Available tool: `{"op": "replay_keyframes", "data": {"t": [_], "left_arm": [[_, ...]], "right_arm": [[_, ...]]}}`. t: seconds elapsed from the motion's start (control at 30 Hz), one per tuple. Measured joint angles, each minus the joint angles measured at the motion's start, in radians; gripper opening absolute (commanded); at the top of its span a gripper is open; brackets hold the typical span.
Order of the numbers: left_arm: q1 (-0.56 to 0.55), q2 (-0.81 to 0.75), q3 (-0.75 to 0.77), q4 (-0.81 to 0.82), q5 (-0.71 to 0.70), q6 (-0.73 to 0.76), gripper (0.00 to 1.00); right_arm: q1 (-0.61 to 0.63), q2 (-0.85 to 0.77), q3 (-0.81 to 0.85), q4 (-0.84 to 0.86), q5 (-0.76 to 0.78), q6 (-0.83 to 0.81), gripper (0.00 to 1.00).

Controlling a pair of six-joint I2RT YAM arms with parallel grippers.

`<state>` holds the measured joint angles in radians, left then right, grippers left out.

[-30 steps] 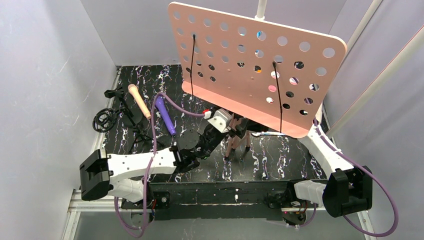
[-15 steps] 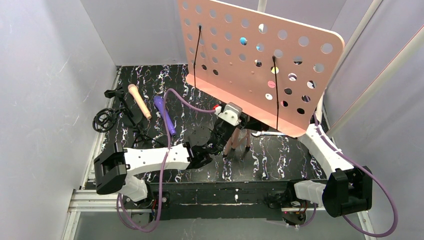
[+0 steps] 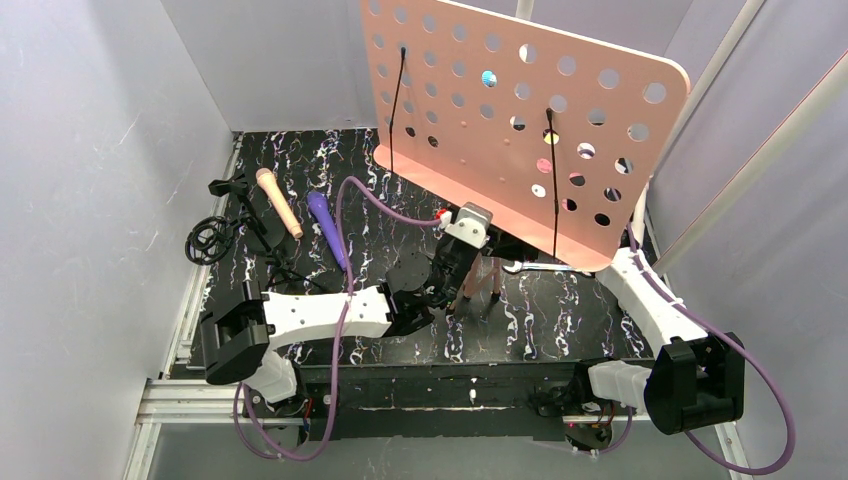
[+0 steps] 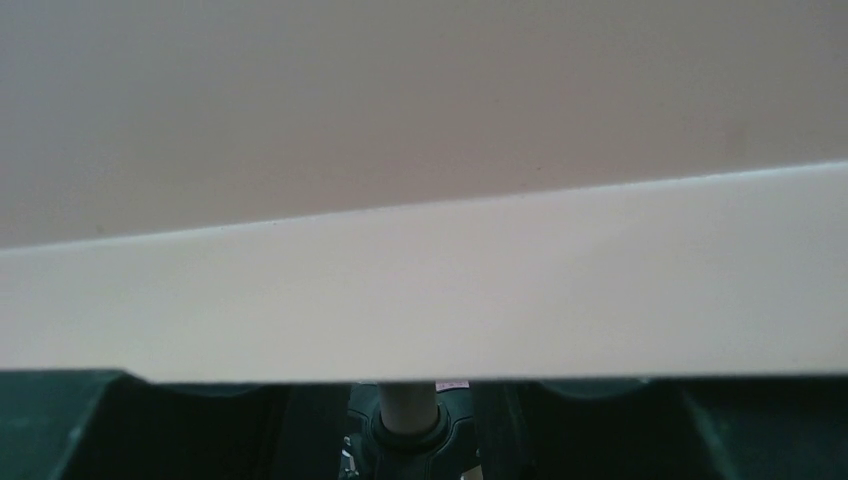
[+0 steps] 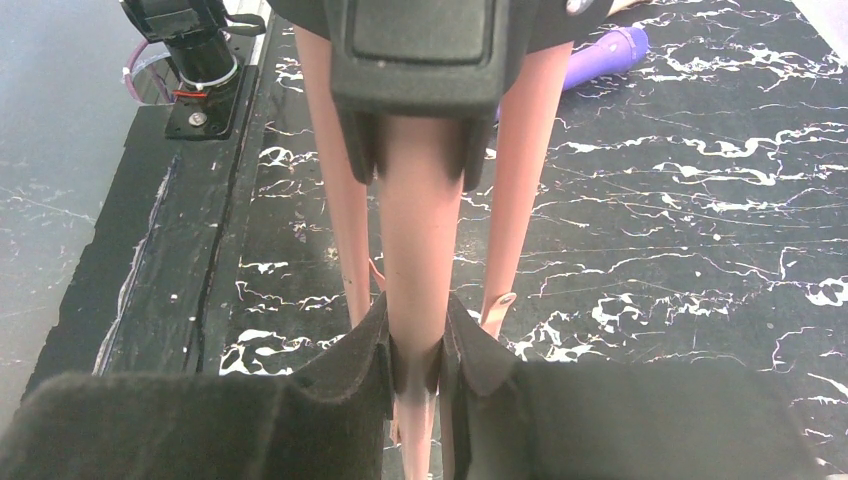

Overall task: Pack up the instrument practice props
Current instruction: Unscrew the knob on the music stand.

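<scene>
The right gripper [image 5: 415, 345] is clamped on the centre tripod leg [image 5: 420, 230] – both padded fingers [image 5: 362, 350] press against its salmon-pink shaft, which rises to a black block [image 5: 420, 50] whose two short prongs flank it. Two outer legs [image 5: 335, 170] of the same colour splay down on either side to the black marbled table [image 5: 700, 250]. The purple toy microphone [image 5: 600, 55] lies on the table at upper right, partly hidden behind the right-hand leg – at upper left, a black round fitting [image 5: 190, 45] sits on a bolted plate.

White arm links [image 3: 320, 312], black joints [image 3: 690, 385], purple cables [image 3: 790, 415], black jaws.
</scene>
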<state>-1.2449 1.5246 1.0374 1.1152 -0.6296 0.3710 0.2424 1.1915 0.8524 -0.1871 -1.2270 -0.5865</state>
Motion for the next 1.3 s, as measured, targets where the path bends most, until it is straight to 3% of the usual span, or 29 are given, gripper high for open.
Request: {"op": "replay_keyframes", "data": {"t": [0.13, 0.33, 0.43, 0.7, 0.83, 0.87, 0.97, 1.2, 1.23, 1.3], "left_arm": [[-0.001, 0.013, 0.006, 0.015, -0.025, 0.016, 0.38], [-0.001, 0.041, 0.022, 0.046, -0.058, 0.04, 0.5], [-0.001, 0.051, 0.025, 0.061, -0.074, 0.052, 0.5], [-0.001, 0.059, 0.026, 0.092, -0.095, 0.077, 0.28], [-0.004, 0.071, 0.03, 0.105, -0.082, 0.074, 0.0], [-0.006, 0.072, 0.031, 0.109, -0.081, 0.062, 0.0], [-0.007, 0.072, 0.031, 0.108, -0.077, 0.055, 0.0], [0.004, 0.068, 0.036, 0.079, -0.048, 0.039, 0.0], [0.007, 0.068, 0.039, 0.072, -0.044, 0.036, 0.0], [0.014, 0.066, 0.045, 0.053, -0.036, 0.027, 0.0]], "right_arm": [[0.0, 0.0, 0.0, 0.001, 0.001, 0.0, 0.01], [-0.001, 0.0, 0.0, 0.003, 0.003, 0.005, 0.01], [-0.001, 0.0, 0.0, 0.004, 0.005, 0.006, 0.01], [-0.001, 0.0, 0.0, 0.004, 0.005, 0.006, 0.01], [-0.001, 0.0, 0.0, 0.005, 0.006, 0.007, 0.01], [-0.001, 0.0, 0.0, 0.005, 0.006, 0.007, 0.02], [-0.003, -0.001, 0.0, 0.004, 0.005, 0.007, 0.22], [-0.006, -0.003, -0.047, -0.056, 0.0, -0.022, 0.9], [-0.006, -0.003, -0.053, -0.075, -0.001, -0.027, 0.96], [-0.008, -0.002, -0.056, -0.1, -0.01, -0.035, 0.98]]}}
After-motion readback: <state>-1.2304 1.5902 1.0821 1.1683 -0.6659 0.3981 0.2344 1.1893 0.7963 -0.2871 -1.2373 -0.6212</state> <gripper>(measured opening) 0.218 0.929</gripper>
